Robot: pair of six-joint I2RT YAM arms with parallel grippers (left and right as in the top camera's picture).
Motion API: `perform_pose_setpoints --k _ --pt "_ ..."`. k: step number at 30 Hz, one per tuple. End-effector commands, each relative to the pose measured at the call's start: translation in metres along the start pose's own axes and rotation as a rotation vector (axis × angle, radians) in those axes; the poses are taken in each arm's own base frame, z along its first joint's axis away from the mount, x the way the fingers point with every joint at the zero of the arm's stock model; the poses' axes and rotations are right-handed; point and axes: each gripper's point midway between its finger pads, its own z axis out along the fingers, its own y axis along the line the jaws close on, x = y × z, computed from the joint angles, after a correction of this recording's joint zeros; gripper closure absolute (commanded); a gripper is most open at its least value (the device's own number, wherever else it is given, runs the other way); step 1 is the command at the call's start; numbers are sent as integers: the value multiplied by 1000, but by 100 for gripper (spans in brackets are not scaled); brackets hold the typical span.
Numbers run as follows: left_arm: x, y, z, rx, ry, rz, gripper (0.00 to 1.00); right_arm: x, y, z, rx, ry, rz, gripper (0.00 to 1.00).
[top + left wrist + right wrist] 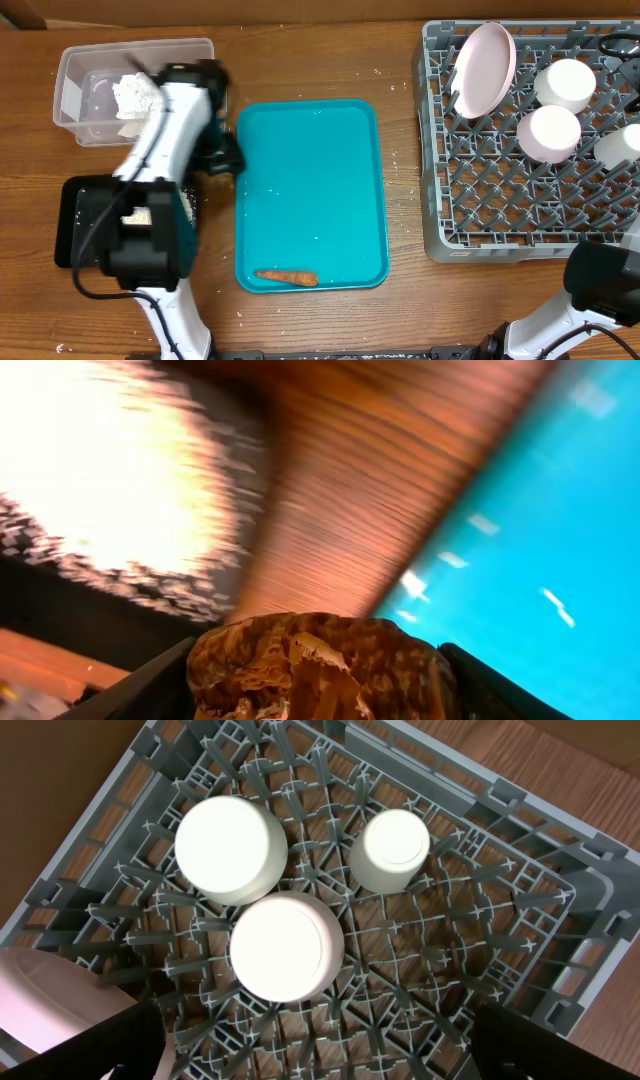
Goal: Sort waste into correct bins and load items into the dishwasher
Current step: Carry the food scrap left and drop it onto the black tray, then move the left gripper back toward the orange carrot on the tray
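Note:
My left gripper (222, 155) hovers over the table at the left edge of the teal tray (310, 180). In the left wrist view it (318, 690) is part open around a brown crumpled lump of waste (320, 660). An orange carrot-like scrap (287, 277) lies at the tray's front edge. The black bin (80, 225) and a clear bin (135, 60) holding white paper stand to the left. My right gripper (320, 1060) is open and empty above the grey dish rack (450, 200), which holds a pink plate (485, 65) and three cups (567, 82).
The black bin shows blurred and bright in the left wrist view (100, 600), next to the tray (540, 540). The right arm's base (600, 285) sits at the front right. White crumbs are scattered on the wooden table (400, 120).

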Motion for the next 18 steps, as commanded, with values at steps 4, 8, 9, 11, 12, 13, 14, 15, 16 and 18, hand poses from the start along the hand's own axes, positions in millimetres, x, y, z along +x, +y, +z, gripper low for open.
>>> perform_pose_setpoints --k 4,8,9,11,12,13,14,15,16,18 --pt "-25 65 3 9 20 -275 26 -2 -1 0 5 -10 7 0" --pt "-29 88 6 17 37 -352 25 -2 -1 0 5 -10 7 0" --pt "-30 93 7 18 38 -366 23 -2 -1 0 5 -10 7 0" --pt "-31 100 8 21 43 -396 21 -2 -1 0 5 -10 7 0" --pt "-31 103 8 23 45 -406 20 -2 -1 0 5 -10 7 0" --pt "-32 106 9 24 45 -414 20 -2 -1 0 5 -10 7 0" --pt "-32 107 9 25 46 -419 20 -2 -1 0 5 -10 7 0" --pt "-32 109 9 26 46 -425 20 -2 -1 0 5 -10 7 0" --pt "-33 111 10 28 48 -429 20 -2 -1 0 5 -10 7 0" --pt "-32 110 10 30 49 -429 19 -2 -1 0 5 -10 7 0"
